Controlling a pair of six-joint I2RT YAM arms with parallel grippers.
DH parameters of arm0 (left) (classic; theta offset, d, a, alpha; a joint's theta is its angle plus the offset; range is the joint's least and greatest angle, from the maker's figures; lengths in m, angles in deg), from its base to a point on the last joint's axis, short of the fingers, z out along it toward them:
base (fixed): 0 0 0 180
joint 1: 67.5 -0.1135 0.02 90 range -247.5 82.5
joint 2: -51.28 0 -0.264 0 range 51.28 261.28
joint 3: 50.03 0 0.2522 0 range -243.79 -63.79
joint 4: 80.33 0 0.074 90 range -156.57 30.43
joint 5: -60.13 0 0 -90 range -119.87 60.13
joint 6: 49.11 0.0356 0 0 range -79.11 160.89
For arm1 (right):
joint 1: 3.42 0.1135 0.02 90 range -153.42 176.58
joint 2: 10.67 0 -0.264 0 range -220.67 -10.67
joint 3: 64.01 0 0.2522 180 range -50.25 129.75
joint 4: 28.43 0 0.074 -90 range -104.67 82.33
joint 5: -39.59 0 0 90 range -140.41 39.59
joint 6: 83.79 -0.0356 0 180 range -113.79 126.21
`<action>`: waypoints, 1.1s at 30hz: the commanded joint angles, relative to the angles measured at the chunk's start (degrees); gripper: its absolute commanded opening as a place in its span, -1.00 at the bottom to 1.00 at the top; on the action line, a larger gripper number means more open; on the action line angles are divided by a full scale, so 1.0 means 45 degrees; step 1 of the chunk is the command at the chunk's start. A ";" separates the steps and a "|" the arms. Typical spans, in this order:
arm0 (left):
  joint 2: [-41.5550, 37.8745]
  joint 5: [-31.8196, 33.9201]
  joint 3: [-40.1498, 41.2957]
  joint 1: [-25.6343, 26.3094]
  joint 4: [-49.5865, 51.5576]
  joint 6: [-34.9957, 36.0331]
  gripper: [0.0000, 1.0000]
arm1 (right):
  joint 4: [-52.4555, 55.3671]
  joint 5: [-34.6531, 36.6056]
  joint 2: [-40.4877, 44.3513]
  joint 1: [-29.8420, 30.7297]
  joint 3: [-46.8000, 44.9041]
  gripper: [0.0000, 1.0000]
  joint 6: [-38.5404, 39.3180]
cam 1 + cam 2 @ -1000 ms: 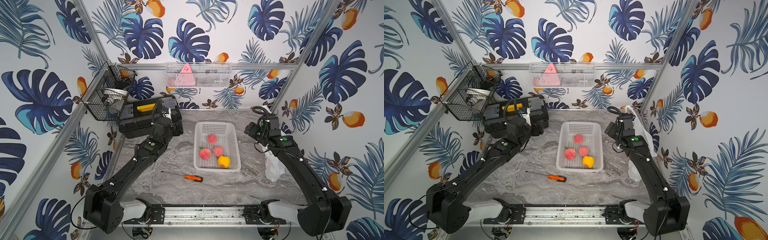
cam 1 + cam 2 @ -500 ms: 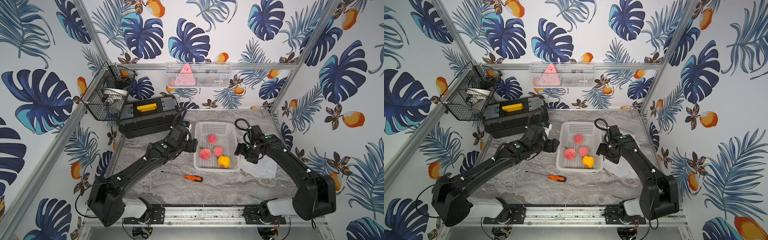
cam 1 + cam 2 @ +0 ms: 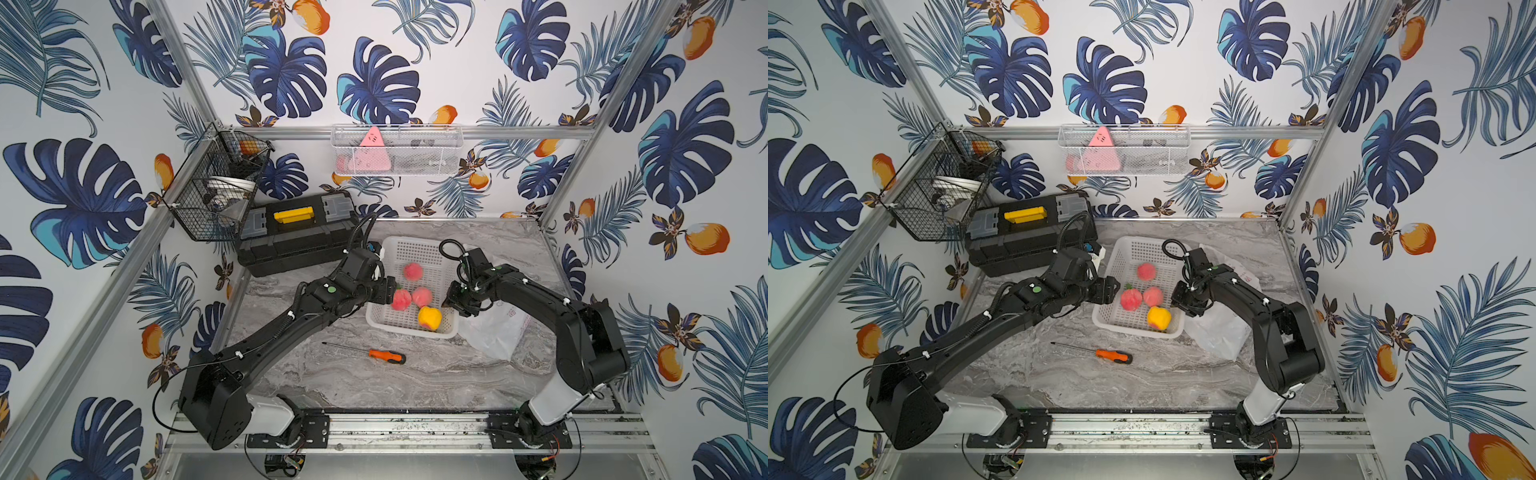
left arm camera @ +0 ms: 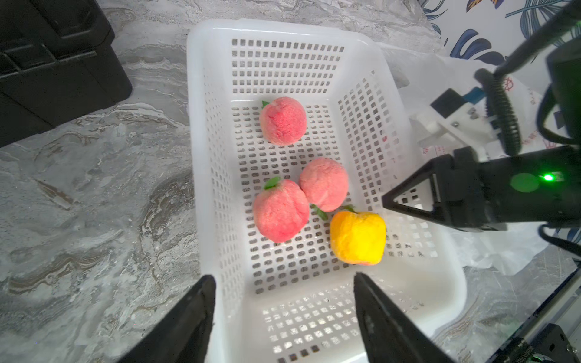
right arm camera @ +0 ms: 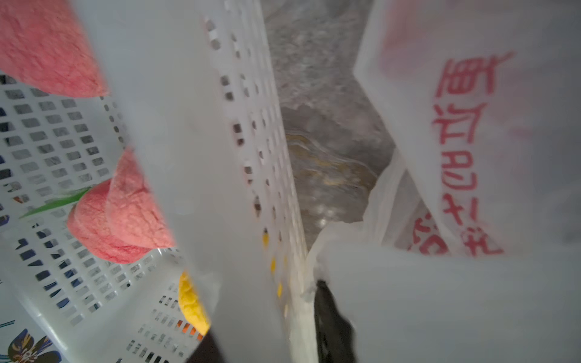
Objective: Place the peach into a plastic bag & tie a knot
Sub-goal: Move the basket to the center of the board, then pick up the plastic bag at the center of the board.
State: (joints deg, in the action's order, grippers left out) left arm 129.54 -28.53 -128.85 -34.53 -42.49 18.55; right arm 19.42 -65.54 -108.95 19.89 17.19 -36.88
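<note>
Top views, left to right: the left gripper, jaws spread and empty, hangs at the 9 o'clock rim of the white basket, which holds three pink peaches and a yellow fruit. The right gripper sits at the basket's 3 o'clock wall, a finger on each side of it; whether it has clamped anything cannot be told. The plastic bag lies crumpled on the table at the basket's 4 o'clock, touching it.

In a top view, mid-frame, a white perforated plastic basket holds three pink peaches; a translucent white plastic bag lies just right of it; an orange-handled screwdriver below.
</note>
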 commanded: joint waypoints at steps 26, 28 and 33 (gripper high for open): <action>0.0578 0.0303 -0.2203 0.2881 0.1581 -0.0468 0.47 | 0.5281 0.6297 0.1554 -0.3471 0.2394 0.83 0.2400; 0.0640 0.0072 -0.2223 0.3029 0.1657 -0.0698 0.46 | 0.4239 0.5540 0.2016 -0.3740 0.1398 0.45 0.1932; 0.0443 -0.0365 -0.2060 0.3156 0.1754 -0.1235 0.43 | 0.2712 0.4954 0.3591 -0.3830 -0.0254 -0.45 0.1493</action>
State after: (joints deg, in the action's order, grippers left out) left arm 132.14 -28.81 -138.23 -20.49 -35.61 15.44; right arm 37.10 -40.52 -95.66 2.54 18.04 -27.46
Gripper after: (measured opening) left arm 0.716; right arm 0.301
